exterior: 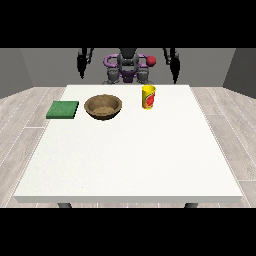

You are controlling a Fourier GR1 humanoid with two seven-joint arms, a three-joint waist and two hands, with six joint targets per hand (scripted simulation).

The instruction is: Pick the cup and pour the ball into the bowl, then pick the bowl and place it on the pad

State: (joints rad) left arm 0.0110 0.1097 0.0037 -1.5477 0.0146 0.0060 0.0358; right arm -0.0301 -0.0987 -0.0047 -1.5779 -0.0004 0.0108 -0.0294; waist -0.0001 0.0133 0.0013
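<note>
A yellow cup (148,96) stands upright on the far part of the white table (130,160); left of it sits the brown bowl (103,107), and further left the green pad (63,109) — all apart; both hands, at the view's left (81,69) and right (174,70), hang beyond the far edge — whether their fingers are spread or curled I cannot tell.

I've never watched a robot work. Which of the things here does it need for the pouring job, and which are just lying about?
Needed:
yellow cup
brown bowl
green pad

Just there:
white table, which only bears them
No spare items show. The ball cannot be seen.
</note>
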